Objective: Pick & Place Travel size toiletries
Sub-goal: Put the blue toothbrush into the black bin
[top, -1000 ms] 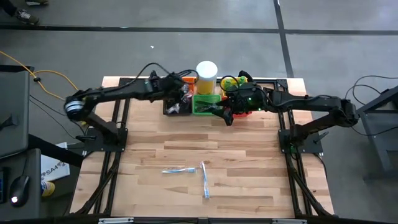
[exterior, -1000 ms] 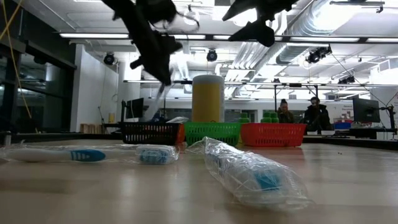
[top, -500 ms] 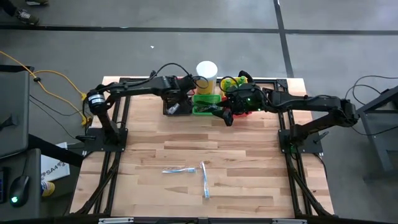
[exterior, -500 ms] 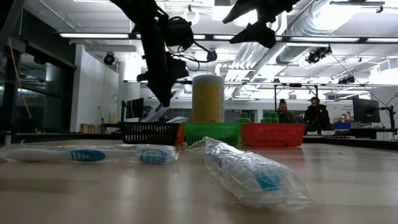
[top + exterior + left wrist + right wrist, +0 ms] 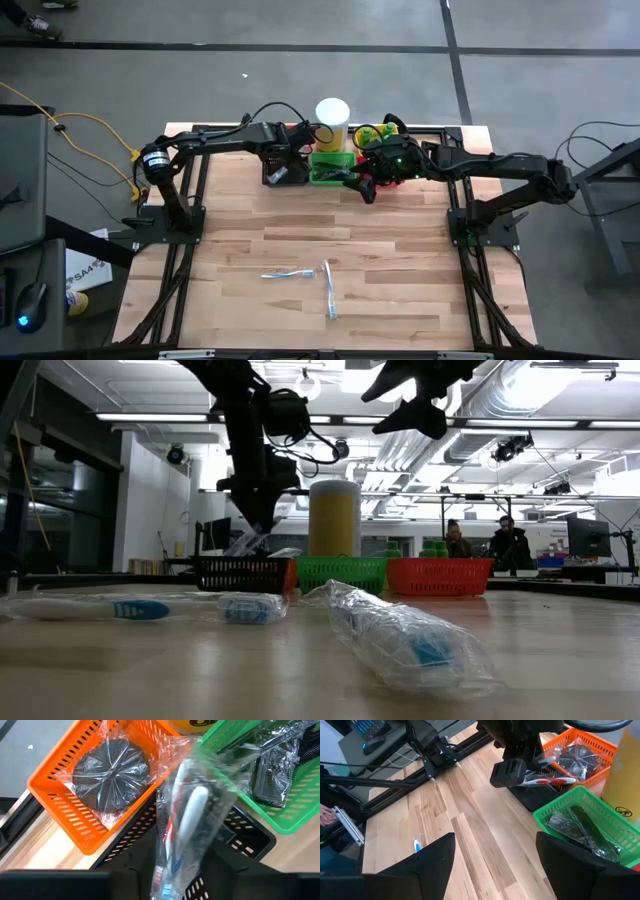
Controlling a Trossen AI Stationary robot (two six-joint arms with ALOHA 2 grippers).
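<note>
Left gripper (image 5: 281, 166) hangs over the black basket (image 5: 283, 177) at the table's far edge, a clear-wrapped toothbrush (image 5: 185, 827) between its fingers; can't tell if clamped or loosening. Right gripper (image 5: 362, 186) hovers by the green basket (image 5: 332, 168), jaws wide apart, holding nothing. Two wrapped toothbrushes (image 5: 288, 273) (image 5: 330, 289) lie on the near table.

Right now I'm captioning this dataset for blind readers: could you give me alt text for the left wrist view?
A clear-wrapped toothbrush hangs over a black mesh basket. Next to it are an orange basket holding a dark wrapped bundle and a green basket holding dark wrapped items.
</note>
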